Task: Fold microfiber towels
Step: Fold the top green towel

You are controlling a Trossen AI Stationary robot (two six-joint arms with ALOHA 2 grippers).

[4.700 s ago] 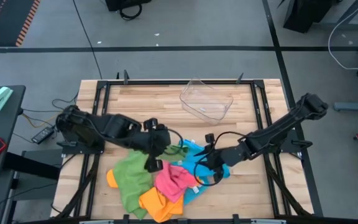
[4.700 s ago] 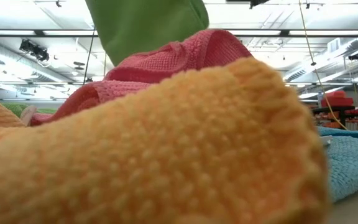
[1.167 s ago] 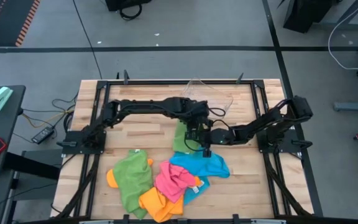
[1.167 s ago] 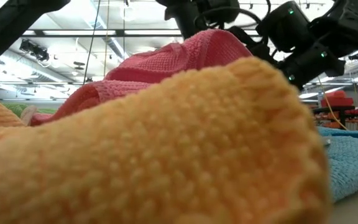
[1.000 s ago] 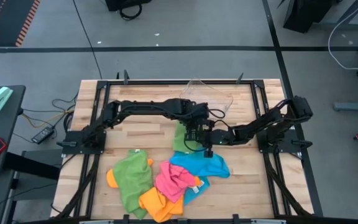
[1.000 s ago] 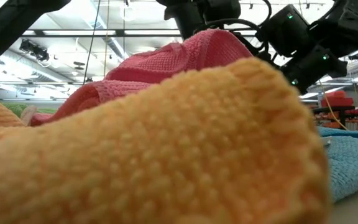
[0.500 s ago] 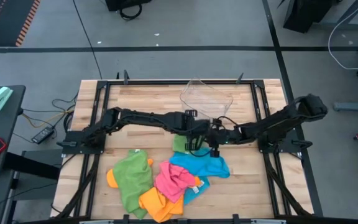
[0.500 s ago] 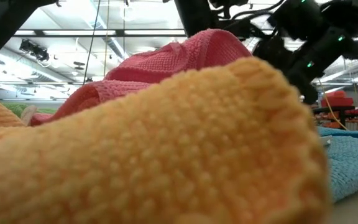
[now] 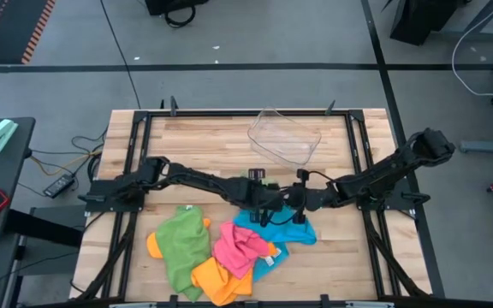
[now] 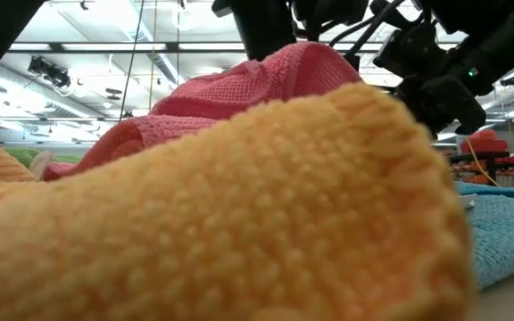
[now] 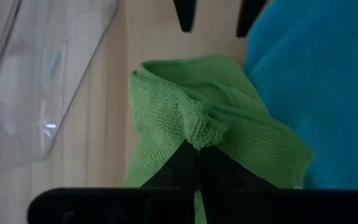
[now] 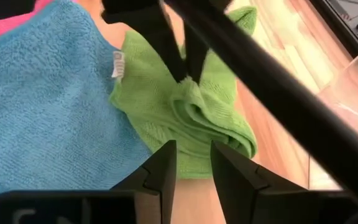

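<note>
A folded green towel [image 11: 241,124] [image 12: 160,106] lies on the wood at mid-table, its side against a sky-blue towel [image 9: 291,228] [image 12: 42,93]. My left gripper [image 9: 265,209] [image 11: 197,146] is shut on it. My right gripper [image 9: 297,207] [image 12: 191,163] stands open just off the green towel's edge, touching nothing; its fingers also show in the left wrist view [image 11: 185,15]. At the near edge a second green towel [image 9: 182,244], a pink one [image 9: 242,244] and an orange one [image 9: 216,278] lie heaped. The orange towel [image 10: 239,223] fills the low view. My left gripper pinches a small bunched-up pucker [image 11: 199,127] on top of the folded green towel, near its middle, between its two shut fingertips. The fingers [image 12: 180,62] come slanting down from above. The towel lies on the table, slack, with folds raised around the pinch.
A clear plastic tray [image 9: 285,137] [image 11: 36,74] stands at the far middle of the table. Black frame rails [image 9: 139,154] run along both sides. Bare wood lies between the tray and the towels.
My left gripper has gone toward the table's near edge and down, staying shut on the green towel, and its arm now covers most of that towel in the high view. My right gripper has drawn back a little toward the table's right edge and gone down, still open.
</note>
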